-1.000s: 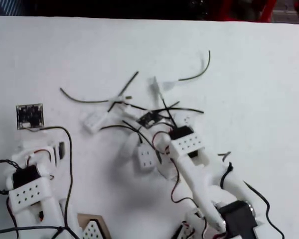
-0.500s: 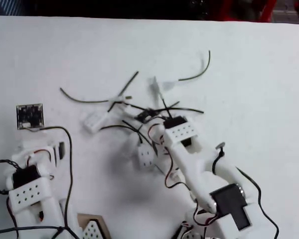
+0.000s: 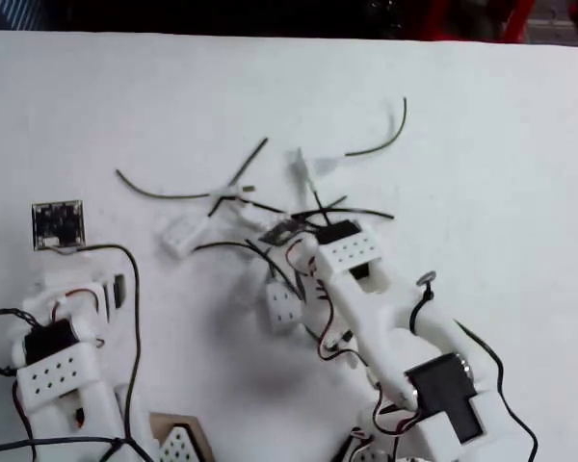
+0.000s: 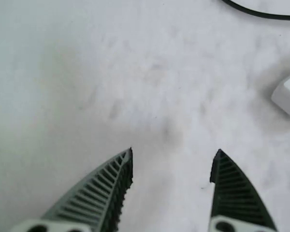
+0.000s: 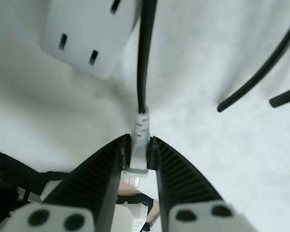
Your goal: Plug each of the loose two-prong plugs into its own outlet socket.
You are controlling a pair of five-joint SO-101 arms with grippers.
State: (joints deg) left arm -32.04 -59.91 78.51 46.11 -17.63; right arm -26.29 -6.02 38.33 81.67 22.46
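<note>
The right tool [image 5: 139,140] pinches a plug [image 5: 137,157] between its tips, outlet socket [image 5: 84,36] near.

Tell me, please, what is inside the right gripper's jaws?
The right gripper is shut on a white plug, whose black cord runs out past a white outlet block. The plug's prongs can be seen between the jaws, pointing back toward the gripper's base.

A white plug [image 5: 140,126] with a black cord is pinched between the fingers of the right gripper [image 5: 139,141], near the middle of the table. A white outlet socket [image 5: 87,34] lies just beside it, slots facing up. A second socket [image 3: 185,233] lies flat further left, apart.
</note>
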